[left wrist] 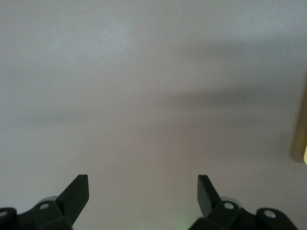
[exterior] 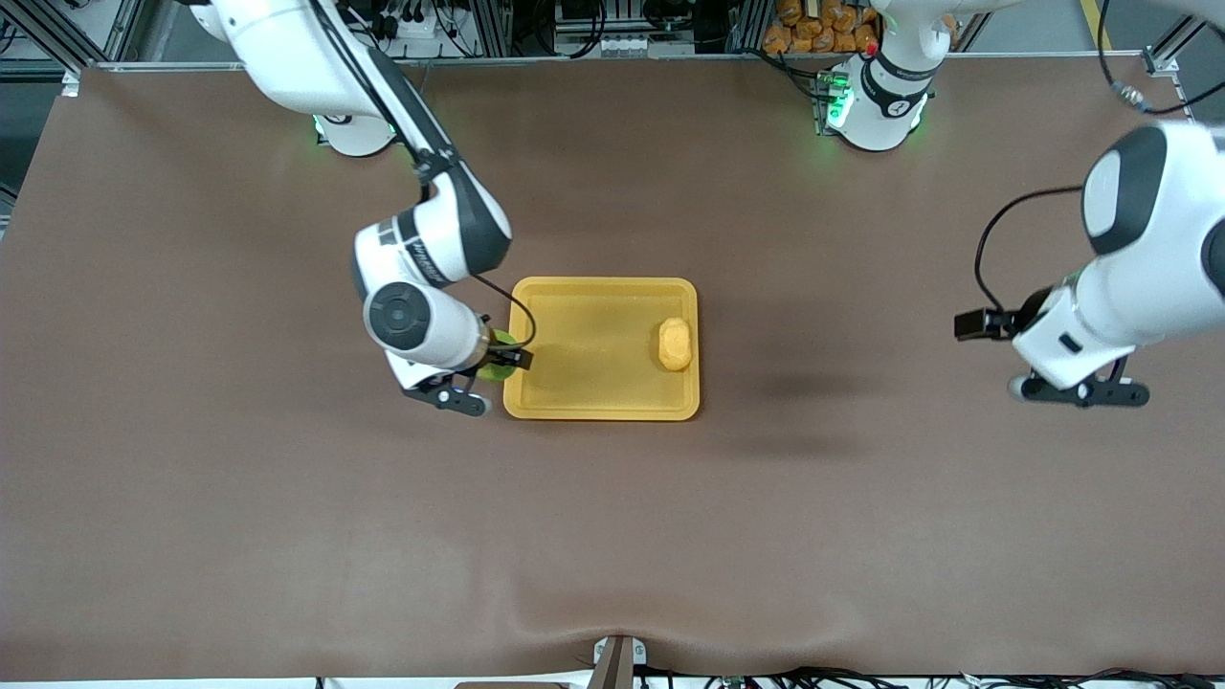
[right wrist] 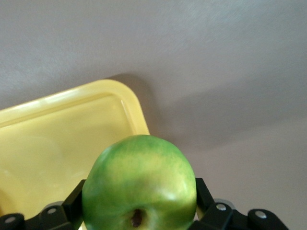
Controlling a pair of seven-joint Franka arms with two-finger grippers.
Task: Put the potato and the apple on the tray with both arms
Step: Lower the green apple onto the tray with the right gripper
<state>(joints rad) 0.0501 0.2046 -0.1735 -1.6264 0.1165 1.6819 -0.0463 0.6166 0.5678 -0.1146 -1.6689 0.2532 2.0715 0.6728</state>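
Brown counter [exterior: 287,536] carries everything. Right hand [right wrist: 139,211] grips the apple [right wrist: 139,184] over the tray [exterior: 584,402] edge toward the right arm's end. Potato [exterior: 675,344] already lies in the tray. Left hand [left wrist: 143,189] waits wide, empty. Released here, the apple may catch the rim and roll off.

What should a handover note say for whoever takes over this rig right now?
Right gripper: shut on the apple, up over the tray edge at the right arm's end.
Left gripper: open, empty, waiting over bare table toward the left arm's end.
Potato: lies in the tray, near its edge toward the left arm.
Done: potato placed.
Left: set the apple down in the tray and release it.
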